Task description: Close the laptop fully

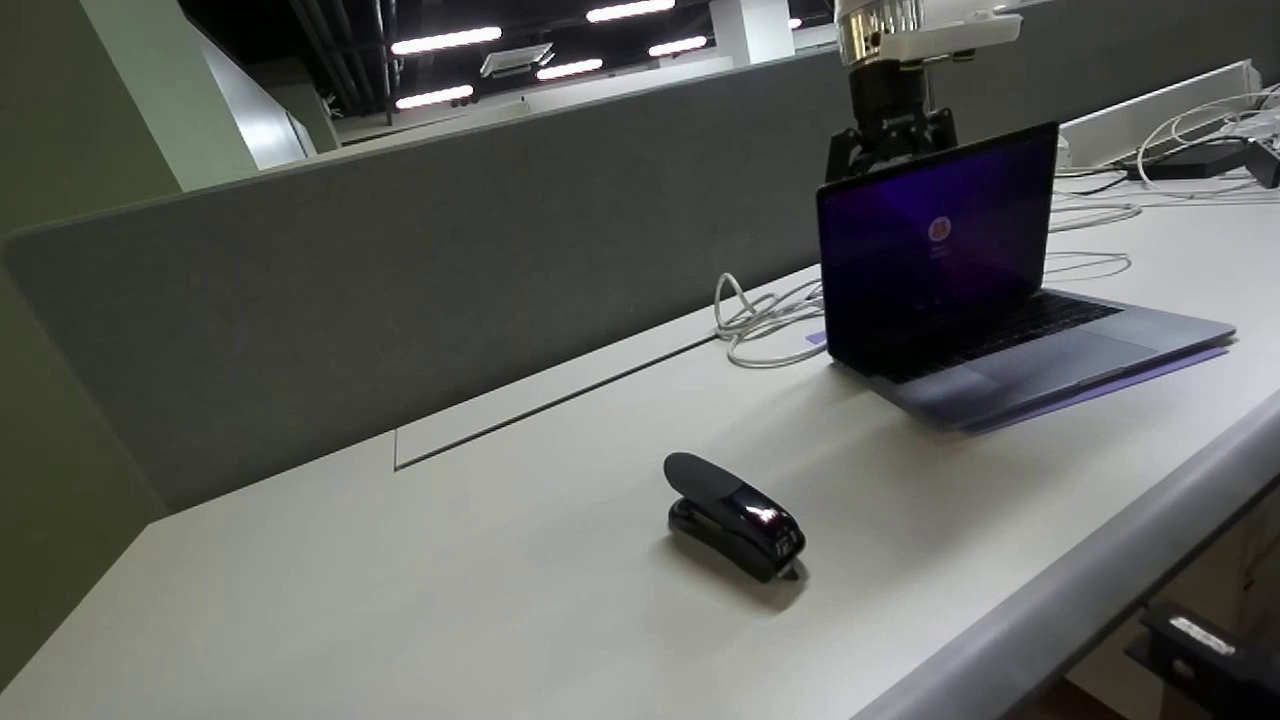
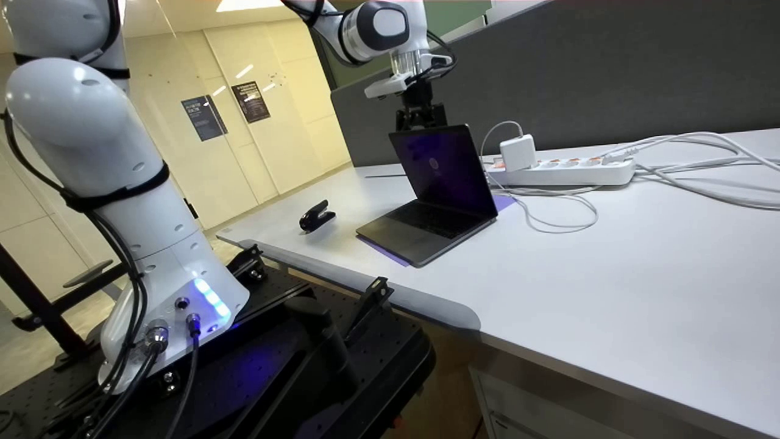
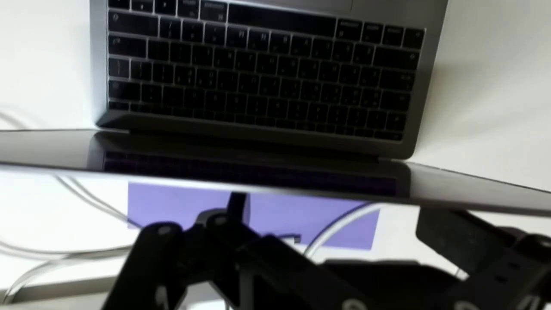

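The silver-grey laptop (image 1: 950, 290) stands open on the desk, its dark purple screen raised above the keyboard. It also shows in an exterior view (image 2: 436, 195). In the wrist view the laptop (image 3: 262, 77) is seen from above, with the keyboard at the top and the raised lid edge-on across the middle. My gripper (image 1: 890, 150) is behind the lid, near its top edge; it also shows in an exterior view (image 2: 420, 117). In the wrist view my gripper (image 3: 338, 219) has its fingers spread apart with nothing between them. The lid hides the fingertips in both exterior views. I cannot tell whether they touch it.
A black stapler (image 1: 735, 520) lies beside the laptop. A white power strip (image 2: 560, 174) with a charger (image 2: 518, 152) and loose cables (image 1: 765, 335) are behind it. A purple sheet (image 3: 297, 219) lies under the laptop. A grey partition (image 1: 450, 320) borders the desk's back.
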Robot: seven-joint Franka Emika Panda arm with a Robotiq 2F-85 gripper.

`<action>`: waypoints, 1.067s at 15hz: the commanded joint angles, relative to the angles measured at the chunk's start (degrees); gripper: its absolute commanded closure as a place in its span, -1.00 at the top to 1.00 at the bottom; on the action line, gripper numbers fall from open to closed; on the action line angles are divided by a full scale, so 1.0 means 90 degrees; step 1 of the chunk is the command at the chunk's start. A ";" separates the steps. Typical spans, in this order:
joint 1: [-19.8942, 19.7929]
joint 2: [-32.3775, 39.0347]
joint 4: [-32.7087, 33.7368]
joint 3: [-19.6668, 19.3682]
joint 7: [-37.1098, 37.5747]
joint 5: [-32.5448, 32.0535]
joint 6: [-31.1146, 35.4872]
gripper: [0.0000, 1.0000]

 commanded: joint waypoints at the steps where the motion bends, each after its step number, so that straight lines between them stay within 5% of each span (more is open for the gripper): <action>1: 0.0000 -0.0099 -0.0284 0.0061 0.0104 -0.0034 0.0111 1.00; 9: 0.0202 -0.0503 -0.1093 0.0082 0.0358 -0.0160 0.0331 1.00; 16: 0.0654 -0.1237 -0.2196 0.0025 0.1387 -0.0802 0.0675 1.00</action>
